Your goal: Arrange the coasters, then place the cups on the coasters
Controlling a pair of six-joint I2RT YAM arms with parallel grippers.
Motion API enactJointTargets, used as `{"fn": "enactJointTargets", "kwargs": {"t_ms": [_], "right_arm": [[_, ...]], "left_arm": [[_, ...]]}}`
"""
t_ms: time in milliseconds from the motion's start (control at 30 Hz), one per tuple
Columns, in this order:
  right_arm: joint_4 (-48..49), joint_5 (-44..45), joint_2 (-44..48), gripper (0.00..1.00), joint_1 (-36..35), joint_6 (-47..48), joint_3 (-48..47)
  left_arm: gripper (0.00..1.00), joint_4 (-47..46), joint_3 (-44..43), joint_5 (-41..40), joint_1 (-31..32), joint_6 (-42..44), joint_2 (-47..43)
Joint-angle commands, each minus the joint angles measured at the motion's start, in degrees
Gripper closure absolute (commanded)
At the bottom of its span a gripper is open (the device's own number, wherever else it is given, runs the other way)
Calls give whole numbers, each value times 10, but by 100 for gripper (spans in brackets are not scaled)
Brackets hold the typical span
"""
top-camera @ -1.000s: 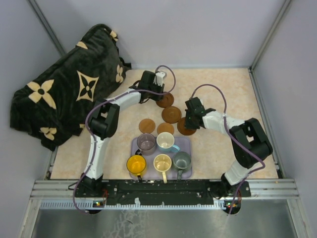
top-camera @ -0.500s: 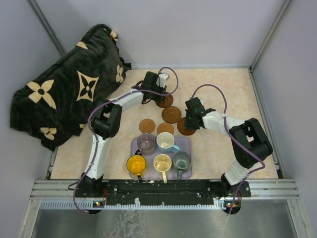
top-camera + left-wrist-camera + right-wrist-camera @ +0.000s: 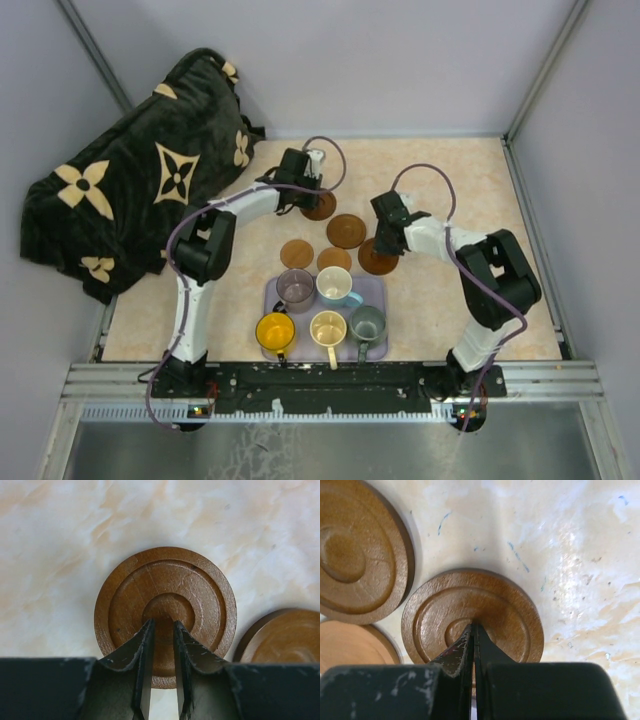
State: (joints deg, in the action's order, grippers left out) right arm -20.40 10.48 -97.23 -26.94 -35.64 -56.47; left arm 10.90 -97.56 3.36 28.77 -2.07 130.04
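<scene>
Three dark brown coasters lie behind the tray: one (image 3: 322,208) under my left gripper (image 3: 311,200), one (image 3: 346,231) in the middle, one (image 3: 378,260) under my right gripper (image 3: 383,248). Two lighter coasters (image 3: 297,253) (image 3: 334,259) lie nearer the tray. In the left wrist view the left gripper (image 3: 163,624) is all but shut, its tips on the centre of its coaster (image 3: 165,580). In the right wrist view the right gripper (image 3: 472,626) is shut, its tips on the centre of its coaster (image 3: 505,605). The cups stand on the lavender tray (image 3: 377,290): purple-grey (image 3: 296,288), white-blue (image 3: 334,285), yellow (image 3: 275,330), cream (image 3: 327,327), grey-green (image 3: 367,323).
A dark blanket with cream flowers (image 3: 140,190) is heaped at the back left, spilling over the table's edge. Grey walls enclose the table on three sides. Bare tabletop (image 3: 470,200) stretches to the right of the coasters.
My left gripper has slid its dark coaster a little to the left, away from the middle coaster. The right gripper and its coaster have barely shifted.
</scene>
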Motion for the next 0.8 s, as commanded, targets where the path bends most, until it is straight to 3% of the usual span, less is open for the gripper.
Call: {"fn": "enactJointTargets", "kwargs": {"t_ms": [0,200,400,767], "right_arm": [[-34,35,-34,100,32,3,-15],[-25,33,-62,100,91,36,-61],[-42,12,-118,100,106,61,-142],[-27,-22,-115,100,62,44,-69]], "left_arm": [[72,64,90,-21,-47,-47,-25],[72,46,164,-19,-85,-66,-71],[72,38,205,3,-102,-78,-102],[73,15,310,27,-60,-86,-149]]}}
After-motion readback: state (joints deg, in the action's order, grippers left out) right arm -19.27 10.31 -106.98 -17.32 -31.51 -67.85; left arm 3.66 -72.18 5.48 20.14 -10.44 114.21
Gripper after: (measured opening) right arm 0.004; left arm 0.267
